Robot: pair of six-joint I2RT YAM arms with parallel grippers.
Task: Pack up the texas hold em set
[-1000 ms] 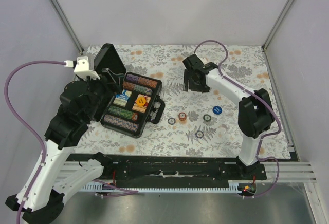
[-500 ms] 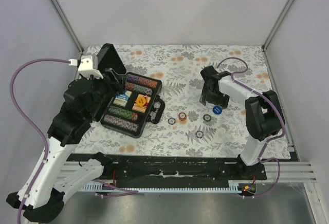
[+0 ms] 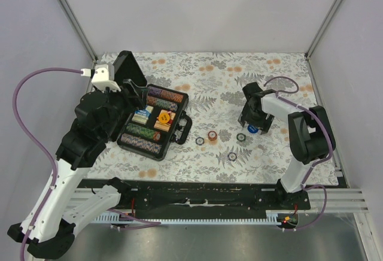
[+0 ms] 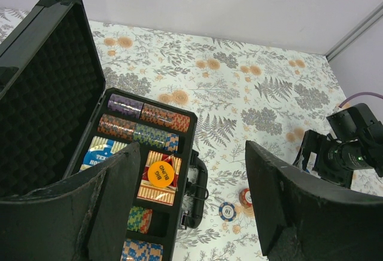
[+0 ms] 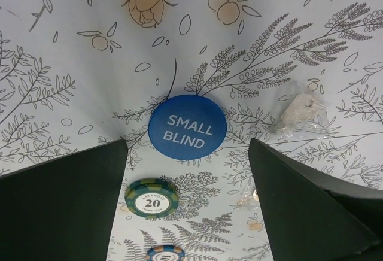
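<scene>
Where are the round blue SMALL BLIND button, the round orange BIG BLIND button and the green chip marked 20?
round blue SMALL BLIND button (image 5: 187, 131): right wrist view, lettered face.
round orange BIG BLIND button (image 4: 161, 173): left wrist view, lettered face.
green chip marked 20 (image 5: 151, 198): right wrist view, printed centre.

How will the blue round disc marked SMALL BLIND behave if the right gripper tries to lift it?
The blue round SMALL BLIND disc lies flat on the floral cloth, so it probably offers little edge and may slide when pinched. It looks thin and stiff, likely light and unlikely to bend.
</scene>
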